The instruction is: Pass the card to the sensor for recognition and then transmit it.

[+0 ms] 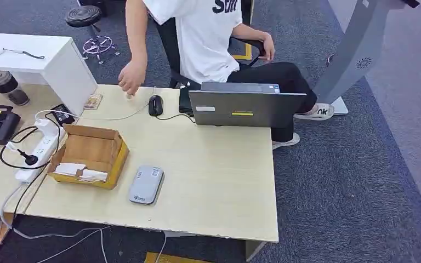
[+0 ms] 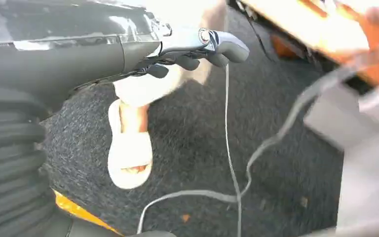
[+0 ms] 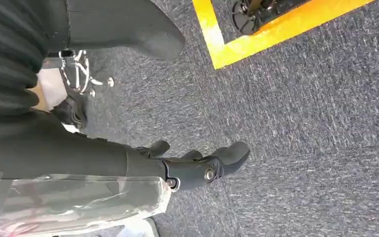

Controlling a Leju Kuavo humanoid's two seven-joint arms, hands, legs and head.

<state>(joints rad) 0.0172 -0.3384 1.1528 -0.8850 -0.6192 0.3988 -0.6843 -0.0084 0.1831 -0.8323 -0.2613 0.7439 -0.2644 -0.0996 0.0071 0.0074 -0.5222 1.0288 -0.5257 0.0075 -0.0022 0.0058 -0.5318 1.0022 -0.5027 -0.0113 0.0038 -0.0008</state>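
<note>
Both hands hang low over the carpet, the left hand (image 2: 197,49) and the right hand (image 3: 197,165) each with fingers open and holding nothing. On the table (image 1: 219,181) the grey sensor (image 1: 146,185) lies just beside the cardboard box (image 1: 90,154), where pale cards (image 1: 79,171) seem to lie. A reach risks snagging the box wall or cables, or meeting the person's hand (image 1: 131,78) farther back.
</note>
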